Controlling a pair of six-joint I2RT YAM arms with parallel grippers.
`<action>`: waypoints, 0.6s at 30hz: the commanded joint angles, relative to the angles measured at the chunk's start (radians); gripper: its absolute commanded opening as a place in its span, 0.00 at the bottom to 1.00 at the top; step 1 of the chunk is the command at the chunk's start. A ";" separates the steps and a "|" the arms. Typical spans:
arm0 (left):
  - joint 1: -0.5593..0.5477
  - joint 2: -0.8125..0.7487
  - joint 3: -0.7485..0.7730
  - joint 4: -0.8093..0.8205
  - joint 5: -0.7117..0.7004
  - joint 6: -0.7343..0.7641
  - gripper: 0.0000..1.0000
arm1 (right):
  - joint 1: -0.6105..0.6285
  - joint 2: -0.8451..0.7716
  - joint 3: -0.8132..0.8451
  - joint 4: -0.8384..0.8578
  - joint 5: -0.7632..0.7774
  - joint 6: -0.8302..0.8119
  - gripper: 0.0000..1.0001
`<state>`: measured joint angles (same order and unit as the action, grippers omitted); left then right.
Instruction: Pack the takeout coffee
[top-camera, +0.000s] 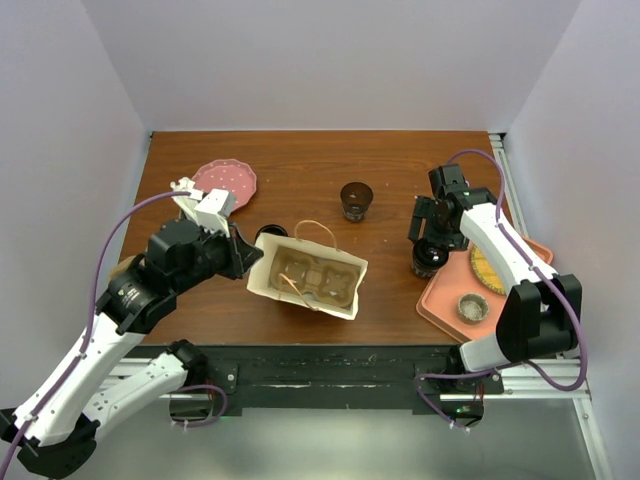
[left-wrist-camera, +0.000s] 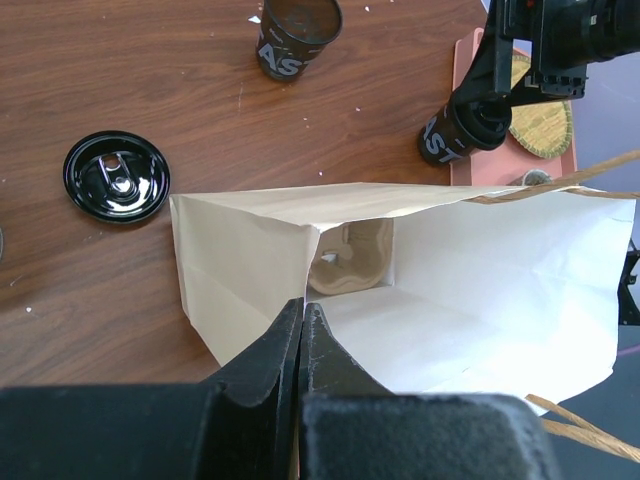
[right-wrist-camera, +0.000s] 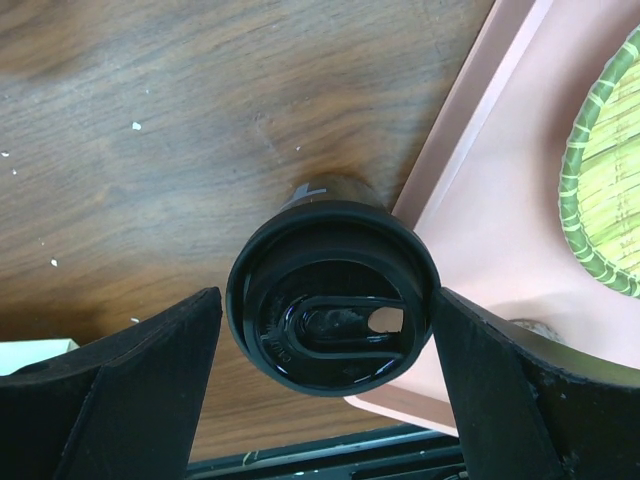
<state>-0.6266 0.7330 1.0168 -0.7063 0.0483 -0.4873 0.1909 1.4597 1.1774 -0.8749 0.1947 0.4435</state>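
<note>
Right gripper (right-wrist-camera: 325, 345): mine stands wide open, one finger on each side of the takeout coffee (right-wrist-camera: 332, 290) at lid height. I cannot tell whether the pads touch it.
Coffee's axis: upright, long axis vertical, black lid on top. The sip hole points toward the pink tray (right-wrist-camera: 480, 220).
Coffee's place: on the wooden table (right-wrist-camera: 150, 130), just beside the tray's inner edge and well apart from the paper bag (left-wrist-camera: 480, 270).
Left gripper (left-wrist-camera: 302, 315): mine is fully closed, pinching the bag's left wall at its mouth.
Bag: mid-table, mouth open, with a pulp cup carrier (left-wrist-camera: 350, 262) showing inside.
Farther out: a woven mat (right-wrist-camera: 610, 190) lies on the tray, a lidless cup (top-camera: 356, 200) stands beyond the bag, and a loose black lid (left-wrist-camera: 117, 177) lies flat near the bag's far corner.
</note>
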 joint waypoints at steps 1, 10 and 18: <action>0.002 -0.009 0.032 0.014 0.002 -0.005 0.00 | -0.002 0.002 0.001 0.024 0.035 -0.014 0.89; 0.004 0.005 0.048 0.011 0.002 0.001 0.00 | -0.002 0.013 -0.024 0.019 0.052 -0.022 0.82; 0.002 0.023 0.072 0.002 -0.002 0.001 0.00 | -0.004 0.010 -0.021 0.010 0.049 -0.049 0.71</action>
<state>-0.6266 0.7509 1.0294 -0.7223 0.0475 -0.4870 0.1894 1.4681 1.1610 -0.8658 0.2180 0.4286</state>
